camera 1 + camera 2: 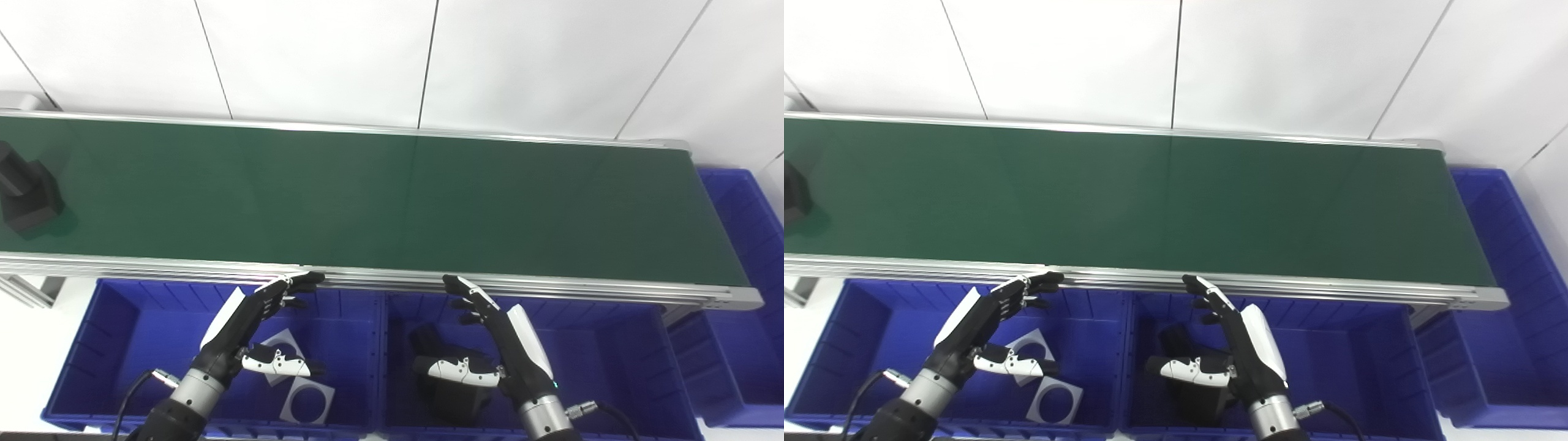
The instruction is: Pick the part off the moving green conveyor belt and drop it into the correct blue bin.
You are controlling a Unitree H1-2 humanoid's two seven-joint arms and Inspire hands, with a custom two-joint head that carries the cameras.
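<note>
A black block-shaped part [27, 193] sits on the green conveyor belt [367, 196] at its far left end; the right eye view shows only its edge [795, 195]. My left hand [254, 327] is open and empty above the left blue bin [122, 343], fingertips near the belt's front rail. My right hand [493, 340] is open and empty above the middle blue bin [612, 349], fingertips also near the rail. Both hands are far to the right of the part.
The left bin holds flat grey square plates with round holes [306, 401]. The middle bin holds black parts [444, 392]. A third blue bin [744, 245] stands at the belt's right end. An aluminium rail [551, 288] edges the belt's front.
</note>
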